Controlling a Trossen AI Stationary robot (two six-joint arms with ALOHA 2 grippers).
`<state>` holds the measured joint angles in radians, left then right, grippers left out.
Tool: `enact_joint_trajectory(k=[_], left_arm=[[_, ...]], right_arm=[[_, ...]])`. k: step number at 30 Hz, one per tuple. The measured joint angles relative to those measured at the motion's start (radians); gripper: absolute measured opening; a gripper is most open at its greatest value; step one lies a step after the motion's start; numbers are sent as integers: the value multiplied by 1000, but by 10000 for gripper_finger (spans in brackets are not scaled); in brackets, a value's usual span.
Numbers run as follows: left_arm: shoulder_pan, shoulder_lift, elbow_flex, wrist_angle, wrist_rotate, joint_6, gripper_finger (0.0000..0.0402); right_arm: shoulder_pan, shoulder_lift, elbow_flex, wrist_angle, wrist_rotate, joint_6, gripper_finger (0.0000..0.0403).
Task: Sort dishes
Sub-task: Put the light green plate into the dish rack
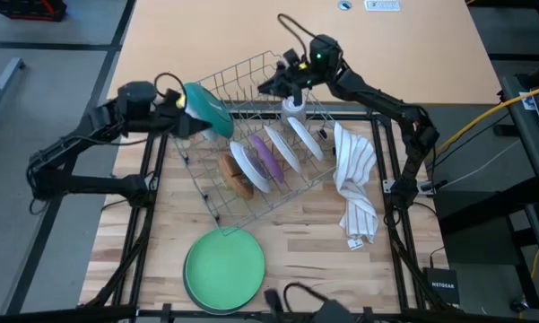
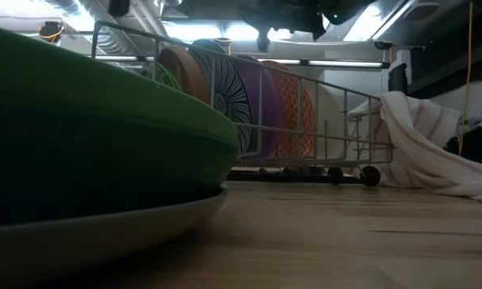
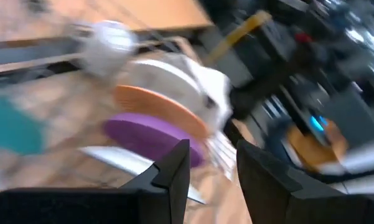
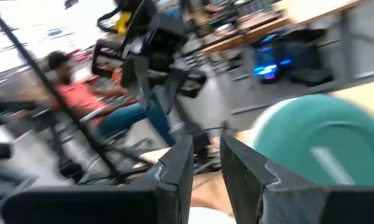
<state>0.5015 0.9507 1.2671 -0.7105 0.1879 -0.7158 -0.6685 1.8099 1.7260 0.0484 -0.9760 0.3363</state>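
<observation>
A grey wire rack [image 1: 260, 144] stands askew mid-table. On edge in it are white plates [image 1: 249, 166], a purple dish [image 1: 266, 154] and a brown dish [image 1: 236, 173]. A teal plate [image 1: 206, 109] stands at the rack's left end. It also shows in the right wrist view [image 4: 317, 146]. My left gripper [image 1: 178, 102] is right beside it on its left side, partly open, with nothing between its fingers [image 3: 211, 168]. My right gripper [image 1: 282, 85] hovers over the rack's far end above a small white dish [image 1: 293, 106]. It is narrowly open [image 4: 205, 165]. A green plate [image 1: 224, 267] lies on a grey plate near the front edge.
A white striped cloth [image 1: 354, 184] lies crumpled right of the rack. In the low view the green plate [image 2: 104, 136] on the grey plate [image 2: 104, 233] fills the left foreground. The rack [image 2: 305, 104] is behind it. Bare wood lies at the front right.
</observation>
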Motion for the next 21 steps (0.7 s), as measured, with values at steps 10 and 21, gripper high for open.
enact_joint_trajectory(k=[10, 21], left_arm=[[-397, 90, 0, 24, 0, -104, 119], [-745, 234, 0, 74, -32, -171, 119]], right_arm=[[149, -19, 0, -12, -117, 70, 85], [442, -165, 0, -417, 66, -5, 85]])
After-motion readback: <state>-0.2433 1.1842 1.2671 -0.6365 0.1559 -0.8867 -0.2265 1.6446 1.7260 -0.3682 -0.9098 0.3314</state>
